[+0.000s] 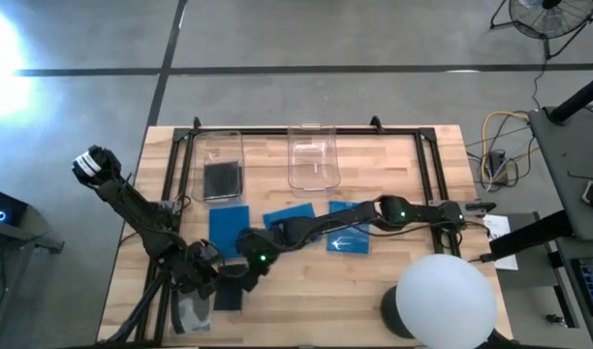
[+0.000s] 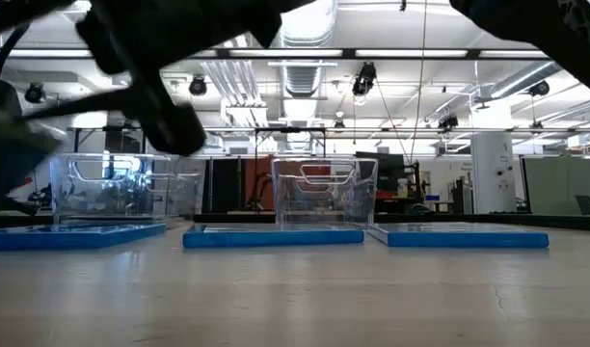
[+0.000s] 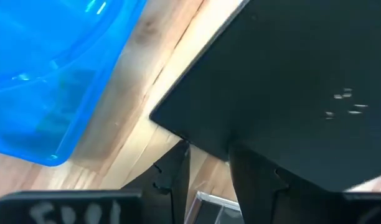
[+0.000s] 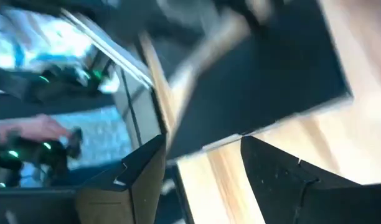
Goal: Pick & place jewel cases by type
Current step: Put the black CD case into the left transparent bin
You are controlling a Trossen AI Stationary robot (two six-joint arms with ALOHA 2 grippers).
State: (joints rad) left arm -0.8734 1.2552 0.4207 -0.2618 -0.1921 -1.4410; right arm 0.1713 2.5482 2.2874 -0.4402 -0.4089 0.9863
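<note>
Three blue jewel cases (image 1: 229, 230) (image 1: 290, 218) (image 1: 348, 235) lie flat mid-table, also in the low view (image 2: 273, 236). One dark case (image 1: 222, 180) lies in the left clear bin (image 1: 202, 155). Another dark case (image 1: 229, 297) and a greyish one (image 1: 192, 312) lie near the table's near edge. My left gripper (image 1: 207, 281) (image 3: 209, 177) is low beside that dark case (image 3: 284, 93), with a narrow gap between its fingers. My right gripper (image 1: 246, 273) (image 4: 203, 180) is open, reaching across from the right, with a dark case (image 4: 265, 87) just ahead of its fingers. My left gripper has its fingertips (image 3: 253, 168) right at the dark case's edge (image 3: 203, 146), held still and pointing steeply down, low over the table. Whether they touch the case, I cannot tell. A clear edge (image 3: 210, 201) shows between the fingers.
The right clear bin (image 1: 311, 155) stands at the table's far side beside the left one. A black frame (image 1: 427, 165) runs around the table's far part. A white round lamp (image 1: 447, 301) covers the near right corner. Bare wood lies right of the blue cases.
</note>
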